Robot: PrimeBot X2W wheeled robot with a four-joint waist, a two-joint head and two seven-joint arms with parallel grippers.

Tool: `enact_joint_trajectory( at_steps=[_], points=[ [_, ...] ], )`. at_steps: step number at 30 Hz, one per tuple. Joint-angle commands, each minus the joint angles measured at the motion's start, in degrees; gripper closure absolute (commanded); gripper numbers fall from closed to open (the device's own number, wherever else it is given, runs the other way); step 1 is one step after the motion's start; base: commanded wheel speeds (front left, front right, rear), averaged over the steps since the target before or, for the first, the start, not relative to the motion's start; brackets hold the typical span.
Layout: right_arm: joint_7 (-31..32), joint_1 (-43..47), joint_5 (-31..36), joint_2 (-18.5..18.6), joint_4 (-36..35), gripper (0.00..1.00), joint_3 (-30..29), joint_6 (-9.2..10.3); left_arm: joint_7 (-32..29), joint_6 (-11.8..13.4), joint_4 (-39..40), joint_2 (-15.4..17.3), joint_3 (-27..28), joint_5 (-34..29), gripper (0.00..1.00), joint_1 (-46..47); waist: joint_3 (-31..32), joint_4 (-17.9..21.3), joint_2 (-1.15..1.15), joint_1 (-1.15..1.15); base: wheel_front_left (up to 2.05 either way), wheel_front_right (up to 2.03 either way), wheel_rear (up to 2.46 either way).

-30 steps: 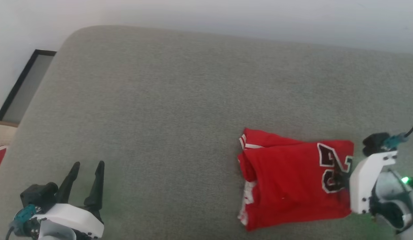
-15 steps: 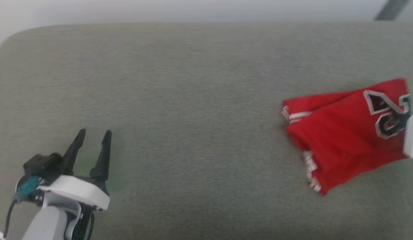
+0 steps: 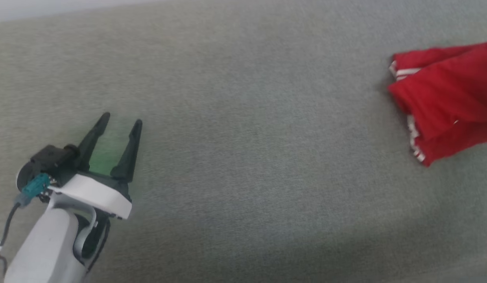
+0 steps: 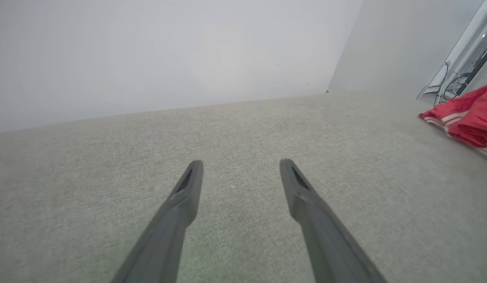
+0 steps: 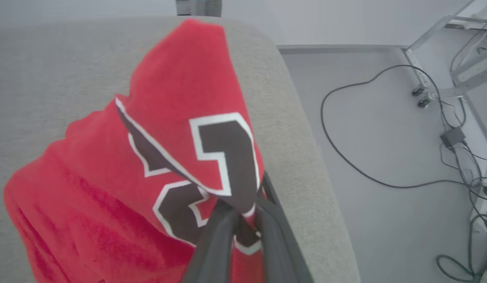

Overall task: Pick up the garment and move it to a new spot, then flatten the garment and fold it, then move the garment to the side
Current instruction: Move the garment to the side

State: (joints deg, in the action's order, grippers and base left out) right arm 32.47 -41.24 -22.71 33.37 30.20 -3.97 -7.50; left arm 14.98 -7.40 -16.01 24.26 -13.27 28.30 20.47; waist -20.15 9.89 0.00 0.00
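Since a second ago the head camera has swung, sliding the whole scene across its view. One broad upholstered surface (image 3: 247,137), grey and woven, lies under everything. One red garment (image 3: 444,94), folded and soft, sits well to the right of the left gripper (image 3: 122,118), whose two tapered dark fingers stand apart, empty. The right gripper (image 5: 245,214) is clamped on the garment's black, white-edged numeral

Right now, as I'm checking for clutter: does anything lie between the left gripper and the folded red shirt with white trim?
Nothing visible: bare grey fabric cushion separates the left gripper from the red shirt, which the right gripper pinches at its black print.
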Motion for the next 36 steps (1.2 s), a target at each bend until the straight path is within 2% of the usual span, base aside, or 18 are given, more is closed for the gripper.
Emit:
enact_joint_trajectory(
  at_steps=[1,10,18,20,22,23,24,36],
  points=[
    [-1.35,-1.44,0.21,0.47,1.08,1.0,-0.47,0.01,0.24,-0.08,0.32,0.42,-0.45,0.11,0.0,1.2,-2.06,1.94,0.0,0.0,0.0,0.0,0.0],
    [-10.25,-8.7,4.39,1.72,11.27,1.0,-0.62,0.01,0.24,-0.08,1.3,2.66,-5.02,0.5,0.0,5.96,-6.61,3.93,0.0,0.0,0.0,0.0,0.0],
    [-16.11,-12.53,7.9,0.93,20.16,1.0,-0.7,0.01,0.24,-0.07,0.57,3.25,-8.08,1.68,0.0,9.69,-9.07,2.39,0.0,0.0,0.0,0.0,0.0],
    [-16.98,-13.01,8.72,0.47,22.45,0.8,-0.73,0.01,0.23,-0.07,0.28,3.19,-8.43,2.06,0.0,10.32,-9.23,1.76,0.0,0.0,0.0,0.0,0.0],
    [-17.94,-13.77,9.3,0.39,24.58,0.51,-1.24,0.01,0.23,-0.07,0.14,3.22,-8.51,2.28,0.0,10.47,-9.34,1.14,0.0,0.0,0.0,0.0,0.0],
    [-18.31,-14.08,9.72,0.41,25.53,0.12,-1.39,0.01,0.23,-0.07,0.15,3.2,-8.5,2.36,0.0,10.5,-9.32,0.86,0.0,0.0,0.0,0.0,0.0],
    [-18.52,-14.34,9.95,0.36,26.62,0.0,-1.49,0.01,0.23,-0.07,0.09,3.27,-8.46,2.35,0.0,10.51,-9.28,0.59,0.0,0.0,0.0,0.0,0.0],
    [-22.49,-17.22,11.07,0.19,32.05,0.0,-1.44,0.01,0.24,-0.07,0.92,2.31,-4.96,3.25,0.0,7.7,-5.75,-0.97,0.0,0.0,0.0,0.0,0.0]
  ],
)
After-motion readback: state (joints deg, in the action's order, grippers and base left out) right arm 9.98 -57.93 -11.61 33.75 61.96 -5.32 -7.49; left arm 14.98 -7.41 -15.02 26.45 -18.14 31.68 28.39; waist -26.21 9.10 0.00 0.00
